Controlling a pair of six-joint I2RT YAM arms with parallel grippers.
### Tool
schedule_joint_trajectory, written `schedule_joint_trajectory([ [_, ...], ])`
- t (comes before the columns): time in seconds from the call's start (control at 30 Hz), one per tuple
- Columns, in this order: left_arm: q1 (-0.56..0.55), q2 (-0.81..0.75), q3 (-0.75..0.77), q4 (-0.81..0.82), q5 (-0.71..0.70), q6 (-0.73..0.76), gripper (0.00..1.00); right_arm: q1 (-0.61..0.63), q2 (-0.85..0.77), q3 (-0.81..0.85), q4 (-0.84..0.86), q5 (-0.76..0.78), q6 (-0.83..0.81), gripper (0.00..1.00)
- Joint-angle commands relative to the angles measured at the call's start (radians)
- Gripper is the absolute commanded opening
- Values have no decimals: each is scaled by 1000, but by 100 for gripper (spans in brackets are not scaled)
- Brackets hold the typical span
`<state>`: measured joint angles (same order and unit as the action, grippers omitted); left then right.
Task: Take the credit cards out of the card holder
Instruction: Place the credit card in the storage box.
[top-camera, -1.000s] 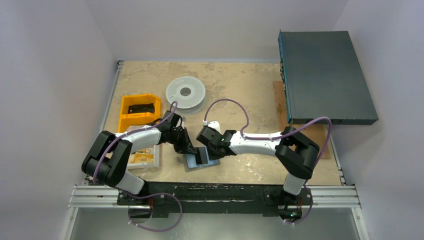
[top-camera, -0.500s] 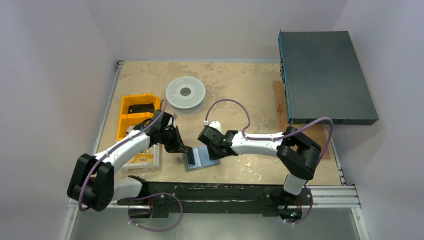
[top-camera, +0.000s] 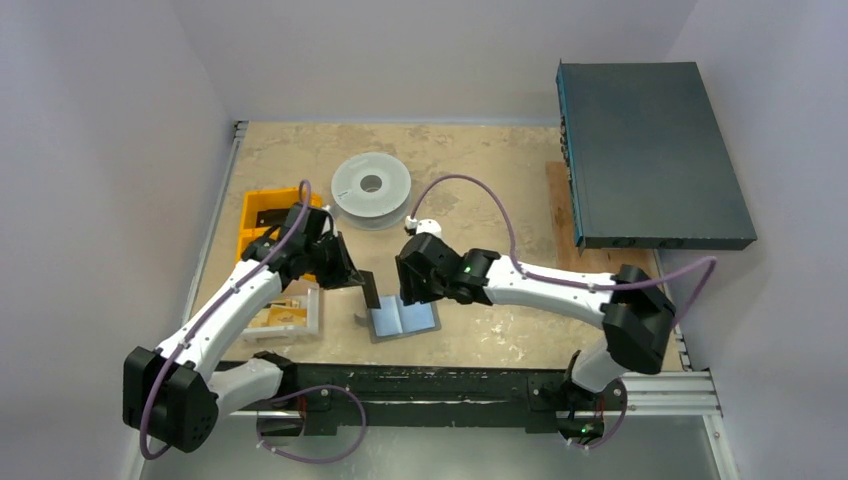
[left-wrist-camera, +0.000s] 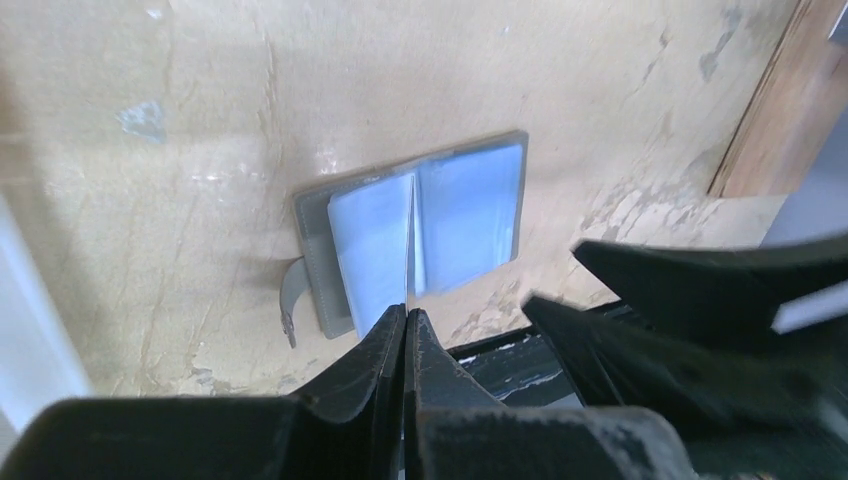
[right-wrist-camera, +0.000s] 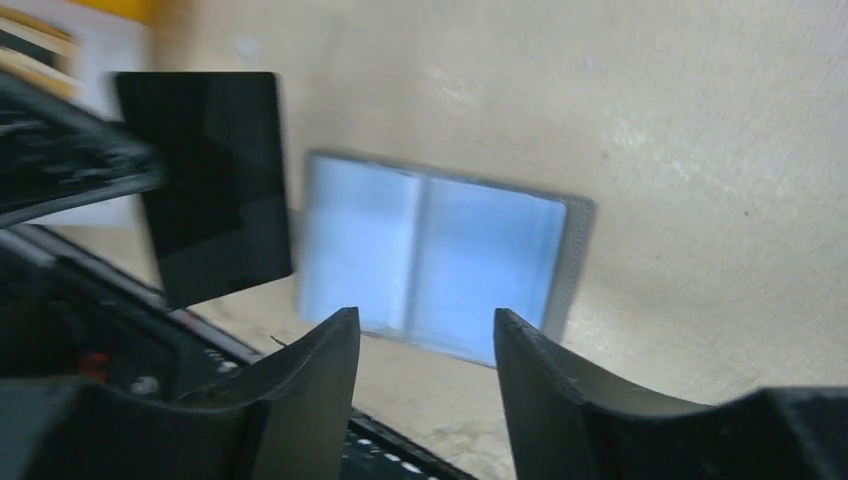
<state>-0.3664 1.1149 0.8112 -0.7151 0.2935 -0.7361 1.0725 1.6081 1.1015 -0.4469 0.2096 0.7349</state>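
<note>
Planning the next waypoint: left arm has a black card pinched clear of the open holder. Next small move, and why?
Probably swing the left gripper aside and set the black card in the yellow bin. The card hangs clear of the open card holder, and the right gripper hovers above it with fingers open, empty.

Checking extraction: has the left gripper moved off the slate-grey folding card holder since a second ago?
Yes. The left gripper, shut on a flat black card, has pulled back left off the card holder, toward the yellow plastic bin.
</note>
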Motion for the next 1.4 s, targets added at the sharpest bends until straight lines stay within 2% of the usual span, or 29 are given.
schedule_joint_trajectory([
  [0.0, 47, -31, 97, -50, -69, 8, 0, -2, -135, 46, 62, 34, -39, 56],
  [0.2, 158, -21, 199, -102, -165, -8, 0, -35, -228, -1, 94, 42, -65, 74],
  [0.4, 300, 75, 312, -70, -285, -40, 0, -57, -271, -42, 113, 21, -99, 80],
  [0.7, 444, 322, 497, 18, -428, -76, 0, -78, -305, -78, 117, -7, -130, 80],
  [1.07, 529, 550, 623, 61, -421, -89, 0, -97, -323, -98, 113, -16, -140, 80],
  [1.17, 540, 561, 632, 58, -411, -85, 10, -99, -317, -98, 115, -20, -138, 79],
  [1.37, 541, 527, 632, 48, -383, -50, 40, -98, -303, -94, 116, -28, -135, 80],
])
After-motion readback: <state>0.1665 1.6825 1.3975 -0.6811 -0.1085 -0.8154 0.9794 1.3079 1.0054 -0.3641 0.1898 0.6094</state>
